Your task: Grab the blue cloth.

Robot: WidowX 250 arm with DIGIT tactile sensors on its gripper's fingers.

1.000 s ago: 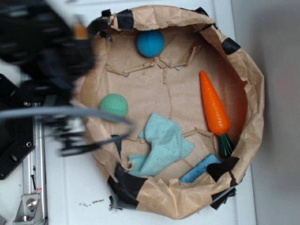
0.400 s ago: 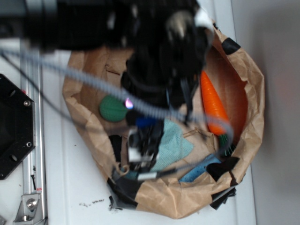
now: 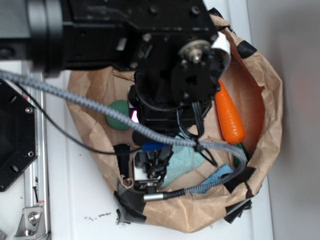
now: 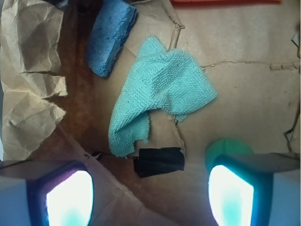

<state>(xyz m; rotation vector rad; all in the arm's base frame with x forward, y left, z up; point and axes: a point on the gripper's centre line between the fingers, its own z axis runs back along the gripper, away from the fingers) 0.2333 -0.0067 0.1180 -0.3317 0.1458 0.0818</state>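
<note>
The blue cloth lies crumpled in the middle of the wrist view, on the brown paper floor of the paper-lined basket. The claw hangs above it with its two pads spread wide at the bottom corners of that view, holding nothing, the cloth just above the gap between them in the frame.

What worries me from where I stand is the company the cloth keeps. A blue sponge sits at the upper left of the wrist view, close to the cloth's top corner (and near enough in colour to be picked by mistake). The green ball peeks out right by the right-hand pad, so a descent could knock it and send it rolling. The cloth sits a little above the pads' line in the frame; closing straight down might catch only its lower edge, or pinch the black tape patch and paper instead. In the exterior view the arm hides most of the cloth, with the orange carrot to its right and a cable trailing across the basket rim, which might snag.
</note>
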